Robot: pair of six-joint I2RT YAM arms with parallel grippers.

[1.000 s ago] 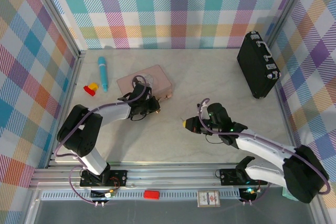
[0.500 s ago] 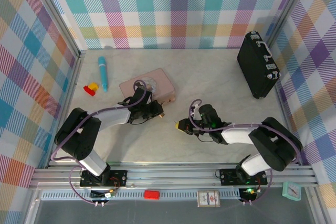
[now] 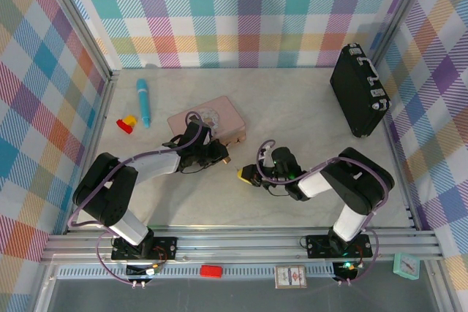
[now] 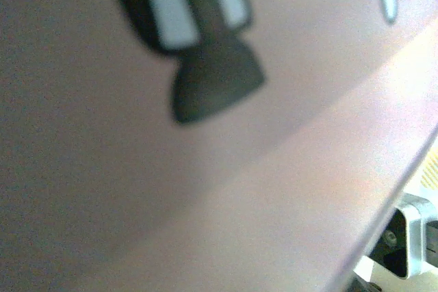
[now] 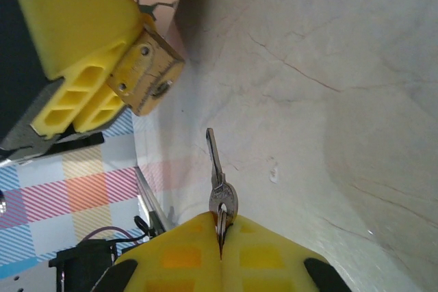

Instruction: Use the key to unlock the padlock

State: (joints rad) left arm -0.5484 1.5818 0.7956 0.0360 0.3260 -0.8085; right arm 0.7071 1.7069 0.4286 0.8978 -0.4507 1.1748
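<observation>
Holding the key (image 5: 217,169) by its head, the right gripper (image 5: 220,227) is clamping it tightly, blade pointing toward the padlock (image 5: 147,76). The left gripper (image 3: 219,156) is grasping the padlock's brass body just beside the pink box (image 3: 219,113). A gap is separating key tip and lock. Judging from this, inserting and turning the key are remaining.

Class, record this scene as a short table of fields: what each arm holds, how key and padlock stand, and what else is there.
Left jaws: shut on the padlock
Right jaws: shut on the key
Key and padlock: apart, key not yet inserted
Also present: pink box, black case
</observation>
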